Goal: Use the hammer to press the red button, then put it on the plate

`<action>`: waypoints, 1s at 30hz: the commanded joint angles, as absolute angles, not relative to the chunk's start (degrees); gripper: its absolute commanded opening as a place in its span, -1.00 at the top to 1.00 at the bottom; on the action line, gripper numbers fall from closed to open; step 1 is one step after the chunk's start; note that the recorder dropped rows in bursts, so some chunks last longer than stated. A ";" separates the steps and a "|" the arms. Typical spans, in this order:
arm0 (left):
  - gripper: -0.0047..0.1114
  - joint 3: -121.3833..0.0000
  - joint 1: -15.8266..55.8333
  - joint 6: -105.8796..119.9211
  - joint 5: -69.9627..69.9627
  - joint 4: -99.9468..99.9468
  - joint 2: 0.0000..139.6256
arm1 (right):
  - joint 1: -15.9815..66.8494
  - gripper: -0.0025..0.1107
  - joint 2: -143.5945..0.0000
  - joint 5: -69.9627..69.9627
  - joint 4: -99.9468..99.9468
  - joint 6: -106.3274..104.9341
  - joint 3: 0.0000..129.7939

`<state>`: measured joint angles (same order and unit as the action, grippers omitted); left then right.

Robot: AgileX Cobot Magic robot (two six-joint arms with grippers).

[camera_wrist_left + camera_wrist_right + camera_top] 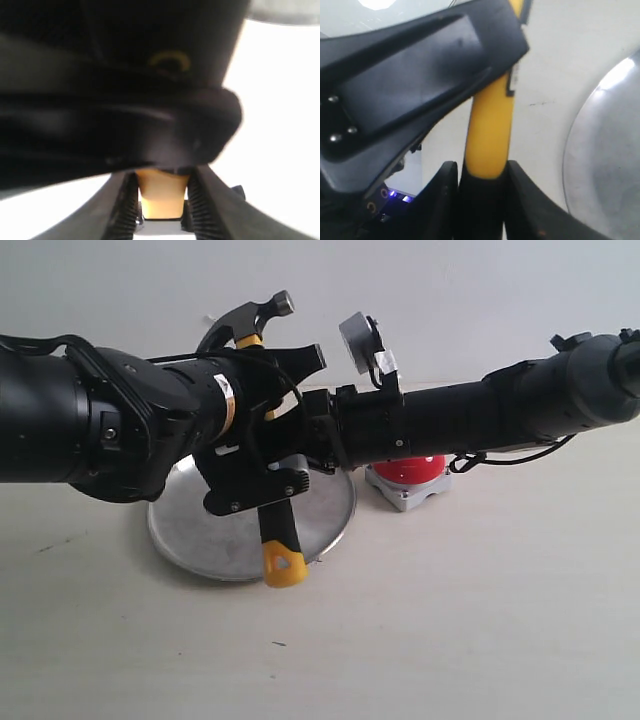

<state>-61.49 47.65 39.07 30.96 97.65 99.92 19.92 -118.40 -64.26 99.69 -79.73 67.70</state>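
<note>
The hammer [258, 318] stands nearly upright in the air, dark head up and yellow looped end hanging in front of the plate [200, 530]. My left gripper [280, 430] comes in from the left and is shut on the handle; its ribbed pads press a yellow stretch of the hammer [161, 197]. My right gripper [315, 435] reaches across from the right and is shut on the black part of the hammer [489, 130]. The red button [418, 470] sits on its grey base right of the plate, half hidden behind the right arm. The plate [605, 160] also shows beside the handle.
Both arms meet over the plate and cover its middle. The pale table [450, 620] stretches out in front and to the right. The right wrist's grey camera mount [362, 340] sticks up near the hammer head.
</note>
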 commanded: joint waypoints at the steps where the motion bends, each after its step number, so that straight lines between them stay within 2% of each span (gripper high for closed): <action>1: 0.92 -62.11 48.02 38.79 32.53 99.95 99.04 | 20.00 0.96 -118.66 -63.65 99.95 -80.17 67.71; 11: 0.92 -62.11 48.02 38.08 32.52 99.95 99.04 | 20.00 0.96 -118.66 -63.65 99.95 -80.17 67.71; 20: 0.90 -62.11 48.02 28.33 32.72 99.95 99.04 | 20.00 0.96 -118.66 -63.65 99.95 -80.84 67.71; 22: 0.71 -62.11 48.02 28.33 32.60 99.95 99.04 | 20.00 0.96 -118.66 -63.99 99.95 -80.86 67.71; 23: 0.51 -62.11 48.02 28.45 32.51 99.95 99.04 | 20.00 0.96 -118.66 -64.79 99.95 -81.11 67.71; 25: 0.29 -62.11 48.02 28.46 32.15 99.95 99.04 | 20.00 0.96 -118.66 -65.54 99.95 -81.25 67.71; 30: -0.07 -62.11 48.02 28.68 31.45 99.95 99.04 | 20.00 0.96 -118.66 -65.90 99.95 -81.39 67.71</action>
<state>-61.60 47.64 29.56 31.76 98.94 99.63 19.80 -119.16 -63.60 99.01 -79.96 67.61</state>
